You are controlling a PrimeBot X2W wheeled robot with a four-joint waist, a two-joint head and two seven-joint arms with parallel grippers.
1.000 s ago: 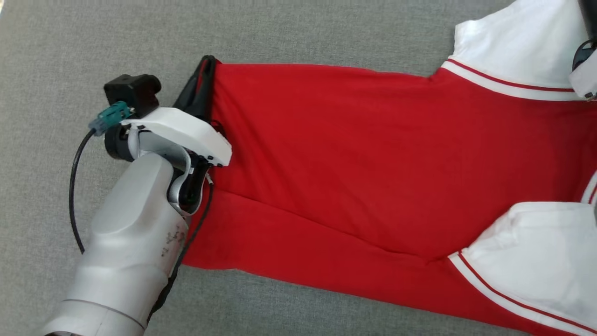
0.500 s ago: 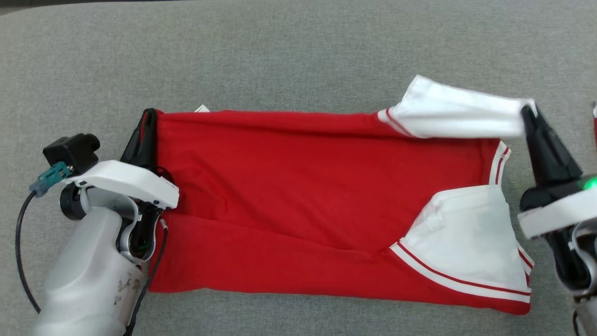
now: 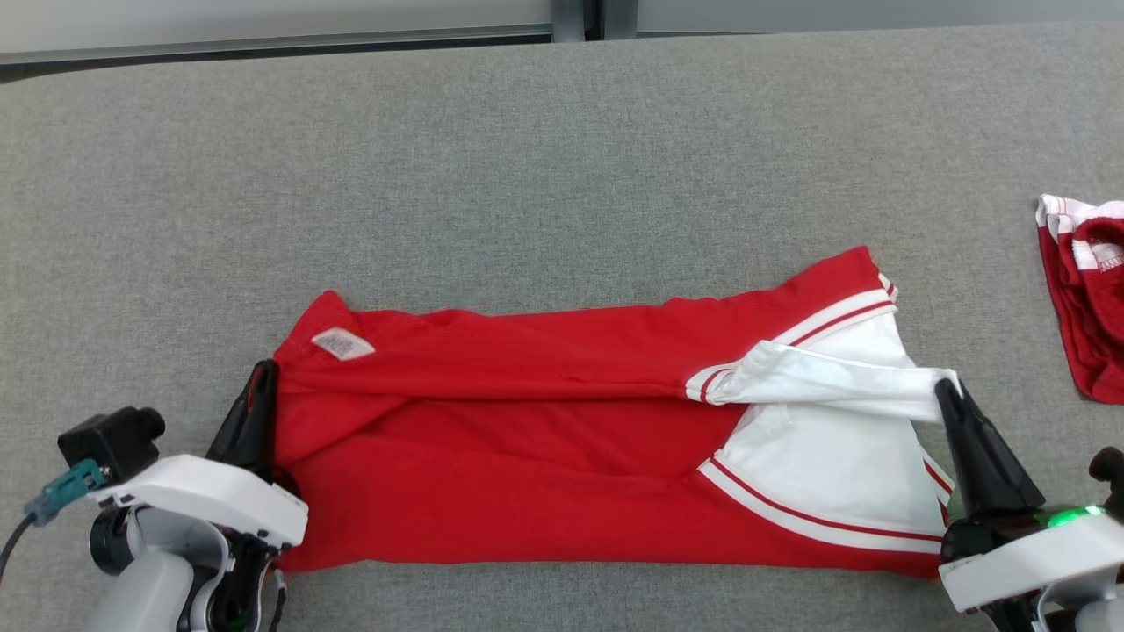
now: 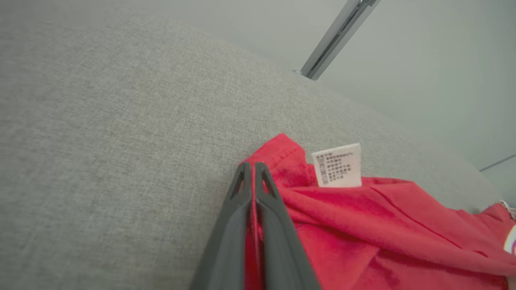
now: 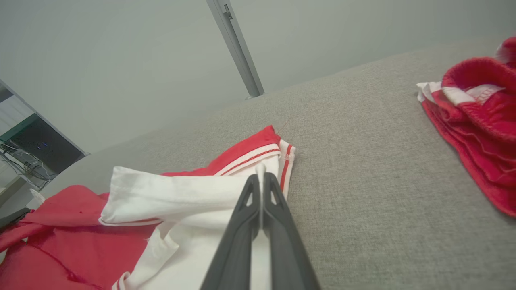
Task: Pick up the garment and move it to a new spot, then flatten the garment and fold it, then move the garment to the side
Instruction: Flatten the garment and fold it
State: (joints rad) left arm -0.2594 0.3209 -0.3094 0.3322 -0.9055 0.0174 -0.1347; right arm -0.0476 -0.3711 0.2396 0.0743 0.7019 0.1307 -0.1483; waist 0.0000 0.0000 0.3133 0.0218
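Garment: the red knit garment [image 3: 527, 465] with white, red-striped sleeves lies lengthways across the near middle of the grey cloth-covered table [image 3: 527, 158]. Most of it is flat, and its far long edge is turned over toward the robot.
Left gripper: the left gripper [image 3: 261, 376] is clenched on the red edge at the garment's left end. The left wrist view [image 4: 253, 168] shows red cloth sandwiched between the dark fingers, just beside the small white care label [image 3: 342, 344].
Right gripper: the right gripper [image 3: 945, 388] is pinched shut on the tip of the upper white sleeve [image 3: 834, 383]. A sliver of white cloth shows between its fingers in the right wrist view [image 5: 261, 177].
Why held so: the two grips appear to take opposite ends of one long edge. That would let the edge travel as a straight line and lay an even lengthwise fold. The sleeve is drawn out level, probably to keep it from bunching under the fold.
Step judged: a lengthwise fold is partly made and the garment is not yet moved aside.
Next need: both grippers should open and let go of the cloth.
Risk: uneven pull could skew the fold or slip the thin sleeve tip.
Bystander: a second, bunched red-and-white garment [image 3: 1084, 298] lies well apart at the right.
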